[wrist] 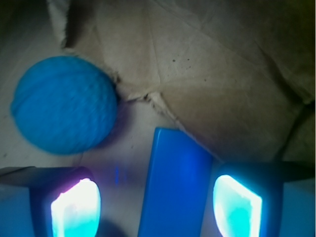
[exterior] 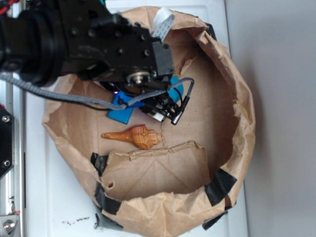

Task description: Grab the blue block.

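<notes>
The blue block [wrist: 175, 185] is a smooth, bright blue slab lying on the brown paper floor. In the wrist view it runs lengthwise between the two lit fingers of my gripper [wrist: 155, 205]. The gripper is open. The block sits closer to the right pad [wrist: 236, 205], and a gap separates it from the left pad [wrist: 76, 210]. In the exterior view one corner of the blue block [exterior: 121, 111] shows beneath the black arm [exterior: 98, 44], which hides the fingers.
A round teal-blue ball [wrist: 63, 103] lies just ahead and left of the fingers, also visible as the ball [exterior: 176, 89] behind the arm. An orange seashell [exterior: 136, 136] lies in front of the block. The crumpled paper bag wall [exterior: 242, 98] rings everything, with a folded flap [exterior: 158, 170].
</notes>
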